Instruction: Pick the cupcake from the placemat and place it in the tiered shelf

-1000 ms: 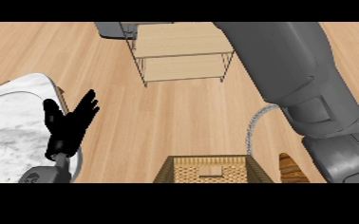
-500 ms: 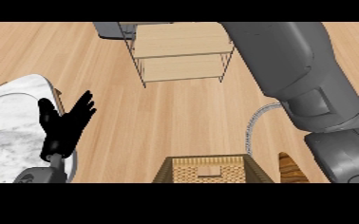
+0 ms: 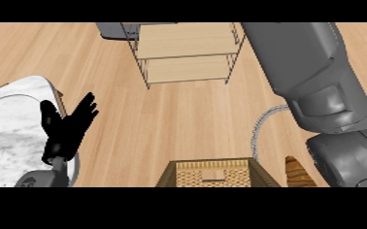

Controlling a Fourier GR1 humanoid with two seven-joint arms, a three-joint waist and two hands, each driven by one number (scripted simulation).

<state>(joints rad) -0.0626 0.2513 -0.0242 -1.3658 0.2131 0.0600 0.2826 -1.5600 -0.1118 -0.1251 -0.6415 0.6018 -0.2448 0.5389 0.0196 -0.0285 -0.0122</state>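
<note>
Shelf point(image 3: 188, 53) bare, no cupcake visible | left robot hand point(image 3: 66, 128) released | our right robot hand unseen | placing outstanding

Wire-framed tiered shelf with wooden boards point(image 3: 188, 53) at the counter's far middle, square woven wicker basket point(image 3: 215, 173) at the near edge, white marbled slab point(image 3: 22, 121) far left, grey forearm point(image 3: 308, 82) along the right.

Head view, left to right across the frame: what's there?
White marble slab → left hand, open and resting → tiered shelf → wicker basket → grey right arm. Right hand and cupcake not visible.
</note>
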